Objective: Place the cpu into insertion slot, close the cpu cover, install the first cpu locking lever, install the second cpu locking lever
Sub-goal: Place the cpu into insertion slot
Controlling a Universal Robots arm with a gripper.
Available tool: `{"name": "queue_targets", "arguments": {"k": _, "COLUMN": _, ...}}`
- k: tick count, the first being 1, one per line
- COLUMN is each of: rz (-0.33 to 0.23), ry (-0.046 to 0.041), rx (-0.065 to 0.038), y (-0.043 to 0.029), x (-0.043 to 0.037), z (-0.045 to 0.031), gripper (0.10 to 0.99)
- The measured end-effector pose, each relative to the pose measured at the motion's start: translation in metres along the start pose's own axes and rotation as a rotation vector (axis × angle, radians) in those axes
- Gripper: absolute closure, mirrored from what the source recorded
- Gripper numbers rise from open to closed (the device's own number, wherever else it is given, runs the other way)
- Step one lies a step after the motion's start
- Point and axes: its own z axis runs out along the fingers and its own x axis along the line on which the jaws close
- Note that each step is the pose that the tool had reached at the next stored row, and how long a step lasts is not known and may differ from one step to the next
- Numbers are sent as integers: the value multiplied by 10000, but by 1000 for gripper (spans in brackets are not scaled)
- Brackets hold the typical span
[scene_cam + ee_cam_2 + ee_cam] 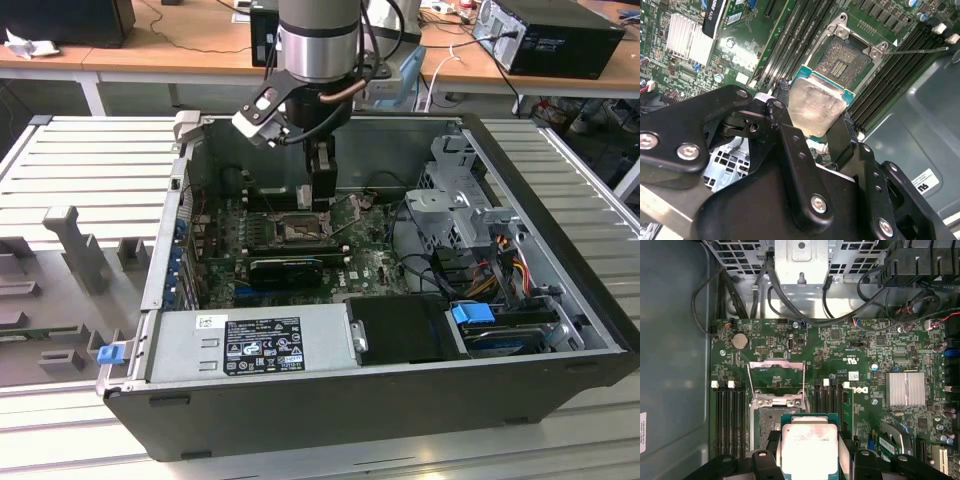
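The gripper (811, 120) clamps the cpu (816, 102) by its sides, its fingers (785, 131) hiding the palm-side edge. The arm (318, 40) points straight down into the case (330, 400); just beneath the fingertips lies the insertion slot (842, 60), its cpu cover (776, 374) raised.

One cpu (810, 450), one insertion slot (842, 60), one cpu cover (775, 363).

Pincer (322, 200) over insertion slot (298, 229) in open computer case (330, 405)

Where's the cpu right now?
In the second wrist view the cpu is gripped in the claw, held over the board just short of the empty insertion slot, not seated.
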Motion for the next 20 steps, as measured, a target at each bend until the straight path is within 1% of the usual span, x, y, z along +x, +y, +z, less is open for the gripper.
{"name": "queue_targets", "arguments": {"k": 4, "rz": 1, "ry": -16, "rx": 0, "y": -2, "x": 0, "z": 14, "gripper": 545}}
{"name": "queue_targets", "arguments": {"k": 7, "rz": -1, "ry": -41, "rx": -1, "y": -13, "x": 2, "z": 38, "gripper": 545}}
{"name": "queue_targets", "arguments": {"k": 9, "rz": -3, "ry": -44, "rx": -1, "y": -24, "x": 9, "z": 92, "gripper": 545}}
{"name": "queue_targets", "arguments": {"k": 14, "rz": -5, "ry": -44, "rx": 0, "y": -33, "x": 11, "z": 189, "gripper": 545}}
{"name": "queue_targets", "arguments": {"k": 16, "rz": -5, "ry": -43, "rx": -1, "y": -35, "x": 11, "z": 219, "gripper": 545}}
{"name": "queue_targets", "arguments": {"k": 20, "rz": -6, "ry": -44, "rx": 0, "y": -38, "x": 10, "z": 251, "gripper": 545}}
